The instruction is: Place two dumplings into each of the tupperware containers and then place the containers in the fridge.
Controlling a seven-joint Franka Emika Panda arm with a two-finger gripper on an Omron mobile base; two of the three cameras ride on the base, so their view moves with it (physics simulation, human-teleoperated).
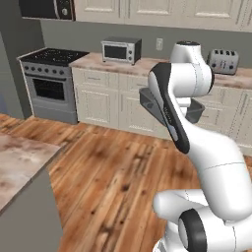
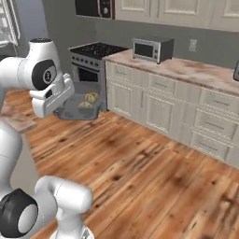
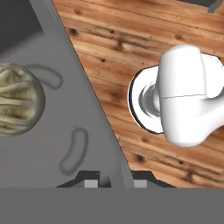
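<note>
A kitchen with a wood floor [image 2: 154, 172]; a toaster oven [image 2: 152, 49] stands on the worktop [image 2: 186, 70], right of the stove [image 2: 93, 58]. In front of the stove, the pincer [image 3: 116, 181] is clamped narrow on the rim of a tupperware container [image 2: 77, 109] carried in the air, two dumplings [image 2: 88, 100] inside.

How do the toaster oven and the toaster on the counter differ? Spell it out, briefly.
Shape: the toaster oven is a wide box with a dark glass door, while the toaster is rounder, with slots on top.
Size: the toaster oven looks larger than the toaster.
Place: the toaster oven stands near the stove; the toaster stands farther right along the counter.
Both are silver-grey and sit upright on the same counter.
</note>
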